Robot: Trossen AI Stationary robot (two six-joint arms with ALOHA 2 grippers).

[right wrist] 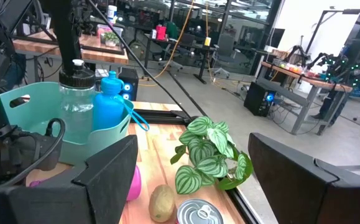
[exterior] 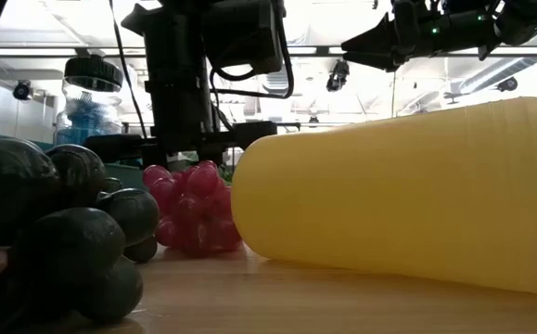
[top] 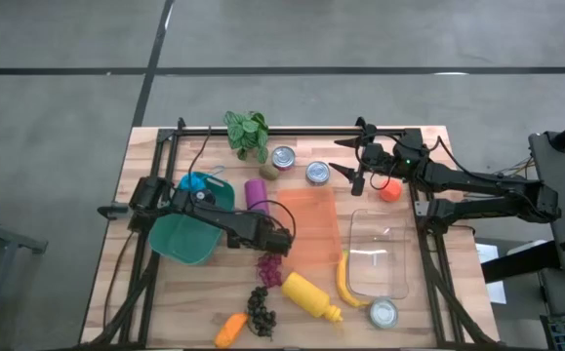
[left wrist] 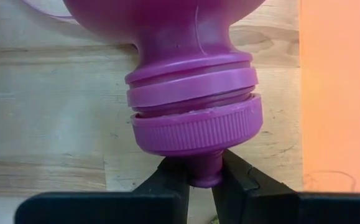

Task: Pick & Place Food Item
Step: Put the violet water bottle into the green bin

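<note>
I see left gripper (left wrist: 199,186) pinching the spout of the purple plastic bottle (left wrist: 192,81), lying beside the orange mat (left wrist: 341,93), long axis straight ahead. Right gripper (top: 345,161) spread, well apart.

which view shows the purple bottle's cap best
The left wrist view: the purple bottle's cap fills the frame, its nozzle pinched between the left gripper jaws. The high view shows only the bottle's body beside the orange mat. The right wrist view catches a pink sliver; the low view shows none of it.
</note>
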